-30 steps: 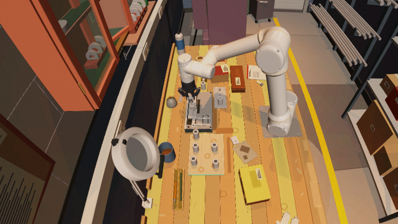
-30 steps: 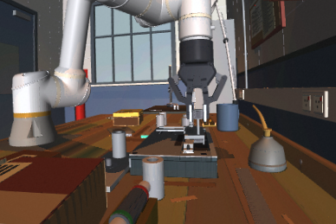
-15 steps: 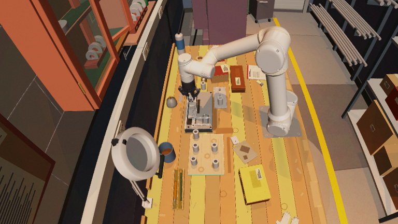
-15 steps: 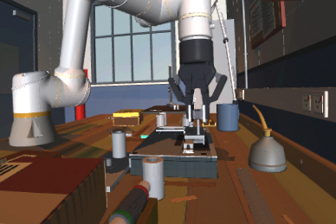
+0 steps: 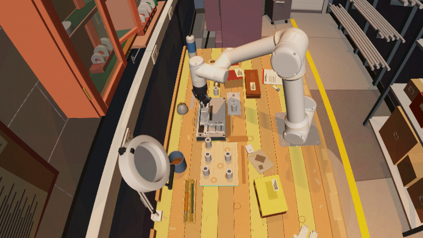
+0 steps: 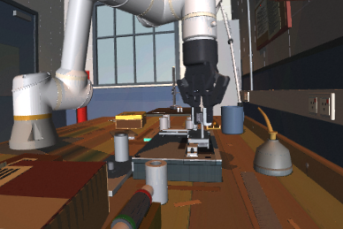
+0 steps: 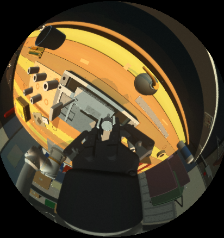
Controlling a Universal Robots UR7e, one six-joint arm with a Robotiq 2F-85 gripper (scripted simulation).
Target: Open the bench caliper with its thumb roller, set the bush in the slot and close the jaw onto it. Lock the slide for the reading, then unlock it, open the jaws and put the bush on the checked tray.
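The bench caliper [image 5: 211, 119] sits on its dark base in the middle of the striped bench, and my gripper [image 5: 205, 102] stands over its wall-side end. In the wrist camera the fingers [image 7: 106, 125] are closed on a small round grey knob, the thumb roller [image 7: 106, 125], at the caliper's near end. The second side camera shows the gripper [image 6: 202, 116] pointing straight down onto the slide. A grey bush [image 5: 234, 107] stands upright on a small grey tray to the right of the caliper. Another bush [image 5: 216, 90] stands behind the caliper.
A pale board [image 5: 219, 168] in front of the caliper carries several upright bushes. A grey oil can [image 5: 182, 108] sits by the wall edge, a blue cup [image 5: 178, 161] and magnifier lamp [image 5: 146, 163] farther forward. A brown box [image 5: 252, 83] and yellow box [image 5: 270, 195] lie to the right.
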